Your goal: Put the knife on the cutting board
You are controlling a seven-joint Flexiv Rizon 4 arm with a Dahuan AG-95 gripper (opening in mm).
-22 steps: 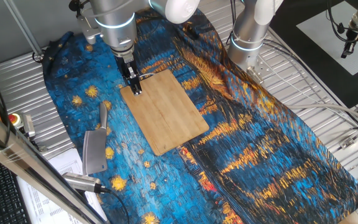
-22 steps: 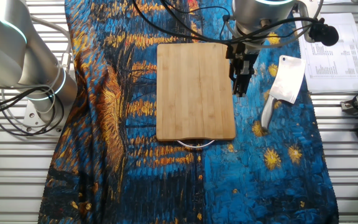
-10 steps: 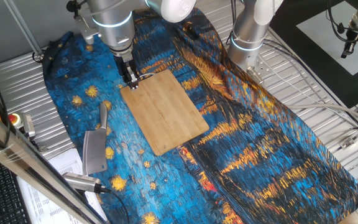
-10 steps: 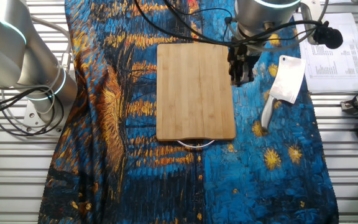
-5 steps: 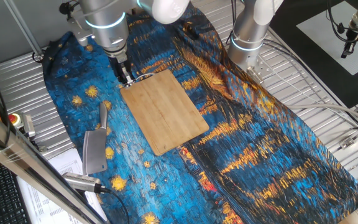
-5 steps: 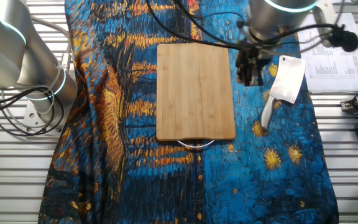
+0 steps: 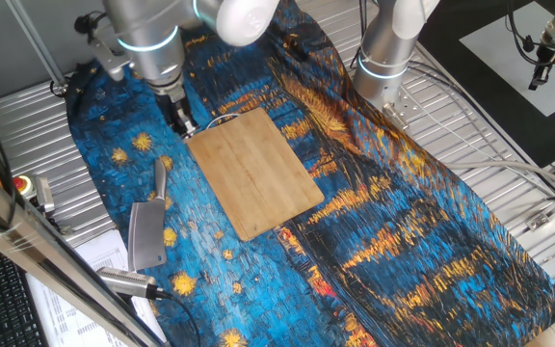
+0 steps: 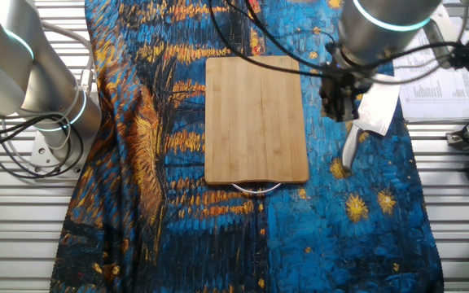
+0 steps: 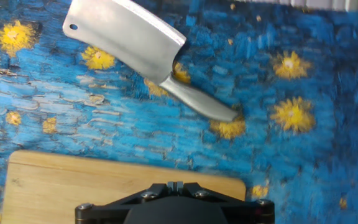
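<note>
End effector (image 8: pixel 338 104) between cutting board (image 8: pixel 256 118) and knife (image 8: pixel 373 116), above starry cloth (image 8: pixel 177 203); jaws unclear.

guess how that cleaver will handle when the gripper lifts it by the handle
The knife looks all metal, so probably stiff and fairly heavy. Its broad blade likely makes it blade-heavy, so it may droop or twist in the grip. The smooth steel handle could be slippery. It lies flat, unlikely to roll.

Bright, even light from overhead in both fixed views, shadows soft and short. The knife (image 9: pixel 124 41) catches it in the hand view, its blade flaring pale, nearly washed out. That view is smeared with motion blur, worst at the right edge, where the yellow stars on the cloth (image 9: pixel 303 68) run soft. The cutting board (image 7: pixel 253 172) looks crisp, grain visible. Slight bowing toward the frame edges.
</note>
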